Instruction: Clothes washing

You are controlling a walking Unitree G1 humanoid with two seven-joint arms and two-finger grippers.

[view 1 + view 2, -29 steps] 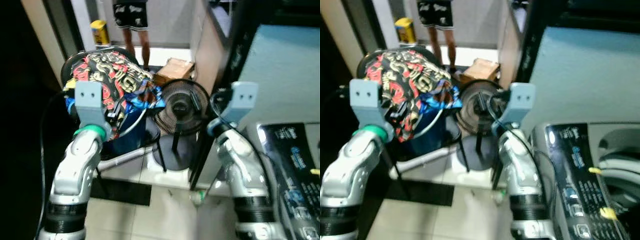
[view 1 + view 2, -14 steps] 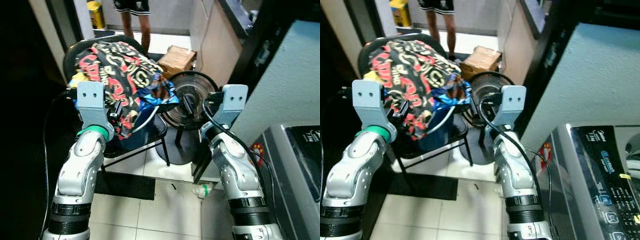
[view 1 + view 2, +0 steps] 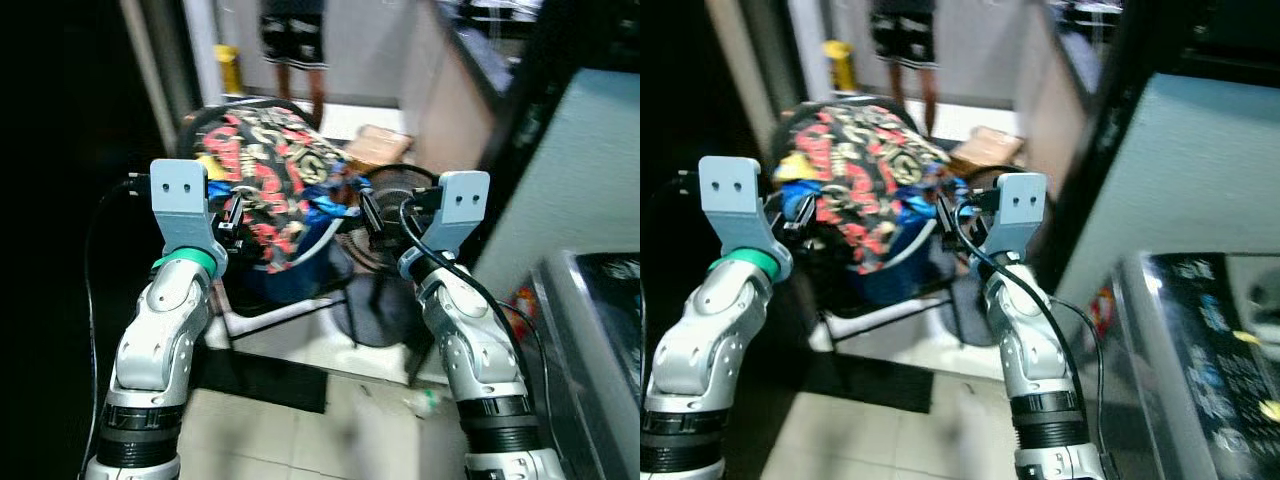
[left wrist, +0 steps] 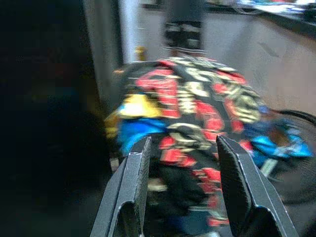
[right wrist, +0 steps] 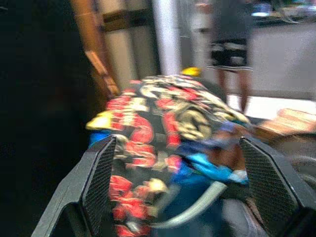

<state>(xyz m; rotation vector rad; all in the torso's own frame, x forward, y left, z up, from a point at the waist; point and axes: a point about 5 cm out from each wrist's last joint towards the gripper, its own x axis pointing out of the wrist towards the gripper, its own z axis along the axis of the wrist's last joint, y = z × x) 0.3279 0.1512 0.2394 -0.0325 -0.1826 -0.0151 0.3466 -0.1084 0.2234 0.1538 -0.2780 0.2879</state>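
Left eye view is blurred, and the washing machine panel (image 3: 600,300) at 3 o'clock carries writing I cannot read. The heap of clothes (image 3: 262,165), red, black and cream print over blue fabric, sits on a dark chair (image 3: 300,290) at 12 o'clock. My left gripper (image 4: 180,187) and right gripper (image 5: 177,187) hover before it, fingers spread, holding nothing. A fan (image 3: 385,200) stands just beside; a person's legs (image 3: 295,50) are cut off above.
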